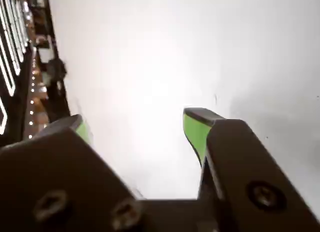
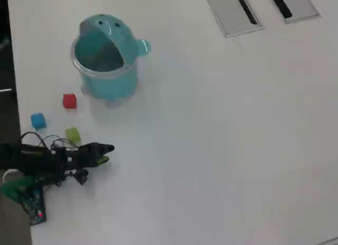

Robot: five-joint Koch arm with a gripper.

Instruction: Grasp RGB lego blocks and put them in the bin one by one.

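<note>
Plain white surface (image 2: 222,150), and your end effector (image 1: 135,129) is partly open with nothing in it. The red block (image 2: 69,101), blue block (image 2: 38,120) and green block (image 2: 73,134) all sit outside the bin (image 2: 105,60), so nothing's dropped in yet. Green's just beside the arm, so I'd say a sloppy swing could knock it away.

Likely office or lab bench, not home. Broad white table (image 2: 222,150), plain and smooth. Two grey recessed cable-slot covers (image 2: 261,10) set into table, far right of teal bin (image 2: 105,57) in overhead view. Bare circuit board (image 2: 36,208) and loose wires at arm base, below bin. Wrist view: dark strip with rows of small lights (image 1: 20,67) beyond table edge, blurred.
</note>
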